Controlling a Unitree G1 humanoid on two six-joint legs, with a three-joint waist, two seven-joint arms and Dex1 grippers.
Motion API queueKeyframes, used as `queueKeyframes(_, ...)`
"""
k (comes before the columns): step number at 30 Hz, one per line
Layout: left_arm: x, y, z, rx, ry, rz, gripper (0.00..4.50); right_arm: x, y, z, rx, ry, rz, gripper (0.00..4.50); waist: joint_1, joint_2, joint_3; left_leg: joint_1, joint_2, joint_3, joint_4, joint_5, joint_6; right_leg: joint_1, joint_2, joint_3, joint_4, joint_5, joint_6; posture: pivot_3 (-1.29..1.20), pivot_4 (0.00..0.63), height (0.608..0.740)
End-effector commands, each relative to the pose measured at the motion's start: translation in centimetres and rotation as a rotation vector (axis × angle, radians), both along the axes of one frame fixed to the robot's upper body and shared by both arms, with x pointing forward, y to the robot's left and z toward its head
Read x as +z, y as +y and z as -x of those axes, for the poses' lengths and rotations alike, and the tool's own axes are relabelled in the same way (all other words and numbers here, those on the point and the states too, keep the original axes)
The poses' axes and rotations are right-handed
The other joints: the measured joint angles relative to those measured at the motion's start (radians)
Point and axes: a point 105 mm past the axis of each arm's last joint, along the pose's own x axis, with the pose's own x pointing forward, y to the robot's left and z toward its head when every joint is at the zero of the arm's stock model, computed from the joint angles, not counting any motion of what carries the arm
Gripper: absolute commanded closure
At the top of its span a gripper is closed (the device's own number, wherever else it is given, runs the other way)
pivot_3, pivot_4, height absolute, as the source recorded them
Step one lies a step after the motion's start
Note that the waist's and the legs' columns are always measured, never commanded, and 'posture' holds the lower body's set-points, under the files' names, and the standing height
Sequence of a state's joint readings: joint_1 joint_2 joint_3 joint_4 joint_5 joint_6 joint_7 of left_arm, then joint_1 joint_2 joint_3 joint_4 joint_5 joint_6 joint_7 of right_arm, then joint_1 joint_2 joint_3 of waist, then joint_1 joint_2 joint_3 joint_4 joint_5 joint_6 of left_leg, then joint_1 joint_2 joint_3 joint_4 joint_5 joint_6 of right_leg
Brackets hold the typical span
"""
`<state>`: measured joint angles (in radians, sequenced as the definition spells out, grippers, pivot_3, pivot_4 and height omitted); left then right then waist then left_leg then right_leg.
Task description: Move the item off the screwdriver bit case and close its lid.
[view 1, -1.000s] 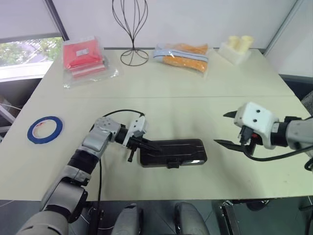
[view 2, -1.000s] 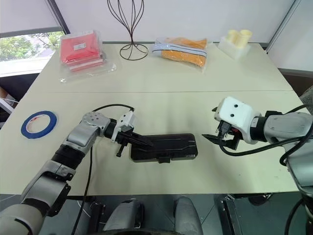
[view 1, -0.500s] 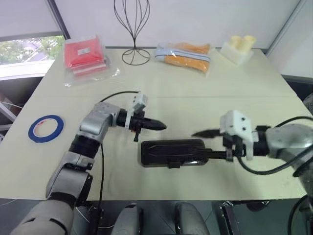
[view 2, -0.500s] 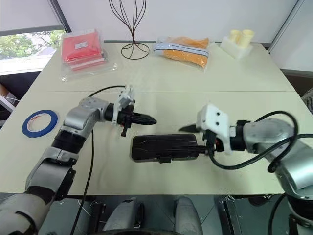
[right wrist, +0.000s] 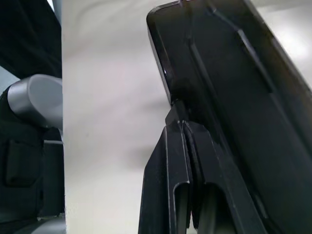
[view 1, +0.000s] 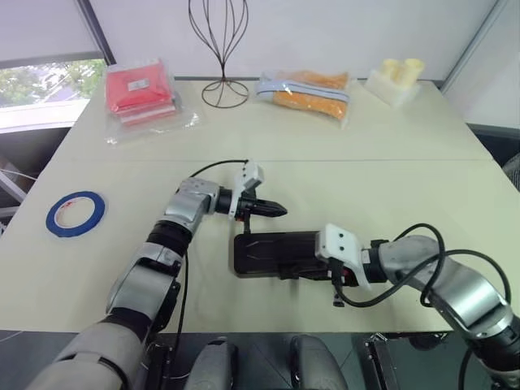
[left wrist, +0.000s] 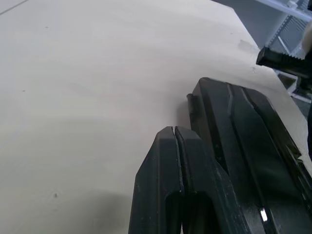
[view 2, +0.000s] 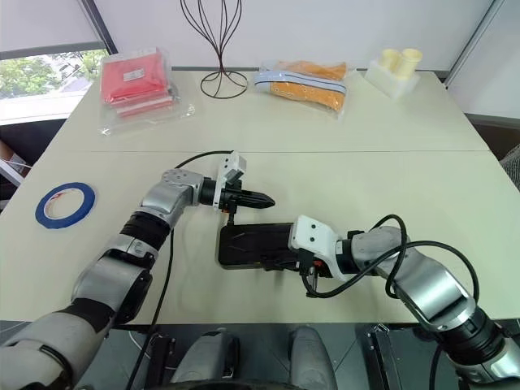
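The bit case (view 1: 280, 253) is lying flat near the tabletop's (view 1: 390, 171) near edge, lid (view 2: 260, 241) down over it. The tape roll (view 1: 75, 214) is sitting well apart, by the left edge. My right claw (view 2: 302, 264) is pressing, fingers together, against the case's front edge, holding nothing. My left claw (view 1: 275, 210) is hovering pinched shut, empty, just behind the case.

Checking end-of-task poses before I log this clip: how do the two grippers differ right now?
The left gripper hovers over the table just behind the case, fingers pointing toward the robot's right. The right gripper sits lower, at the case's front right edge, fingers at the latch tab. The left sits clear of the lid; the right seems to touch the case. Both have fingers shut, holding nothing. The tape lies far left on the table.
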<state>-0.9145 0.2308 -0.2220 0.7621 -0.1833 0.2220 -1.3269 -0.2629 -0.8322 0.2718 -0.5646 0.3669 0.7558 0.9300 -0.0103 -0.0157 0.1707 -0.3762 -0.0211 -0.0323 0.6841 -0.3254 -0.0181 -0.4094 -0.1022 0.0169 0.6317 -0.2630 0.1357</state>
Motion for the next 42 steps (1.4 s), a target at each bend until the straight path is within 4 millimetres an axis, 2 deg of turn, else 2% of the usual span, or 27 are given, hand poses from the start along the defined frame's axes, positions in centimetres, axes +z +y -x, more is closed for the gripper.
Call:
queueKeyframes(1, 0.7, -0.5, -0.1, -0.018, -0.041, -0.002, 4.5, 0.2, 0.3, 0.1, 0.013, -0.026, 0.001, 4.46, 0.0, 0.0, 0.0, 0.0, 0.0, 0.0, 0.0, 0.0, 0.0, 0.0, 0.0, 0.0, 0.0, 0.0, 0.0, 0.0, 0.15, 0.74)
queueKeyframes(9, -0.2, -1.0, 0.6, -0.043, -0.028, -0.007, 4.5, -0.8, 0.3, 0.5, 0.013, -0.026, 0.041, 4.46, -0.002, 0.0, 0.0, 0.001, 0.0, 0.0, 0.0, 0.0, 0.0, 0.0, 0.0, 0.0, 0.0, 0.0, 0.0, 0.0, 0.15, 0.74)
queueKeyframes(16, -0.8, -0.8, 0.8, -0.041, -0.028, -0.016, 4.5, 0.1, 0.8, 1.1, 0.031, 0.007, -0.005, 4.46, 0.0, 0.0, 0.0, 0.0, 0.0, 0.0, 0.0, 0.0, 0.0, 0.0, 0.0, 0.0, 0.0, 0.0, 0.0, 0.0, 0.15, 0.74)
queueKeyframes(30, -1.5, -0.6, 1.5, -0.058, -0.026, -0.033, 4.5, -1.5, 0.5, -0.5, -0.03, -0.088, 0.06, 4.46, -0.001, 0.0, 0.0, 0.0, 0.0, 0.0, 0.0, 0.0, 0.0, 0.0, 0.0, 0.0, 0.0, 0.0, 0.0, 0.0, 0.15, 0.74)
queueKeyframes(42, -3.1, 0.1, 2.5, -0.099, -0.01, -0.101, 4.5, -1.3, 1.1, -1.2, -0.103, -0.173, 0.04, 4.46, -0.002, 0.0, 0.0, 0.001, 0.0, 0.0, 0.0, 0.0, 0.0, 0.0, 0.0, 0.0, 0.001, 0.0, 0.0, 0.0, 0.15, 0.74)
